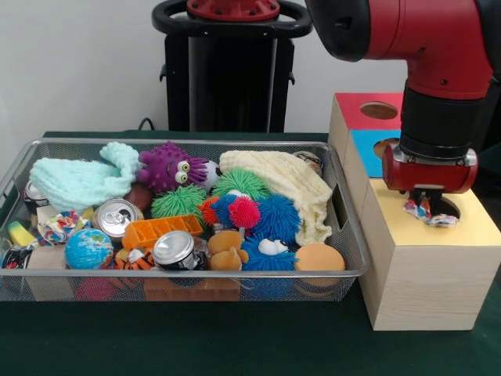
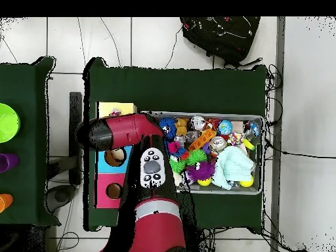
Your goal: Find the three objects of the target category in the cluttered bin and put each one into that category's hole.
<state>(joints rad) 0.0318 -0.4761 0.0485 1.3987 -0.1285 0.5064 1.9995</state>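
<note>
One rope toy (image 1: 427, 211) is pinched in the gripper (image 1: 427, 205), hanging right over the round hole (image 1: 448, 207) in the yellow-topped box (image 1: 438, 266). You can see its red, blue and white strands dangling at the hole's rim, with the fingers closed around the top of the knot. From above, the arm (image 2: 125, 131) hides that box's hole and the gripper itself, so only the front view shows the grasp.

Behind the yellow-topped box you have the blue-topped box (image 1: 369, 149) and, farther back, the red-topped box (image 1: 368, 110), each with its own round cutout.

Look in the wire basket (image 1: 352, 258) beside the boxes: a second rope toy (image 1: 59, 226) lies near its left end in the front view, next to a globe ball (image 1: 88, 249) and a drink can (image 1: 116, 217). You cannot pick out a third rope toy with any certainty in the clutter. Elsewhere in the basket sit a purple plush with big eyes (image 1: 171, 166), a mint cloth (image 1: 74, 182), a cream cloth (image 1: 286, 188), green spiky balls (image 1: 178, 202), a blue spiky ball (image 1: 278, 217), an orange tray (image 1: 162, 229) and a second can (image 1: 174, 249).
</note>
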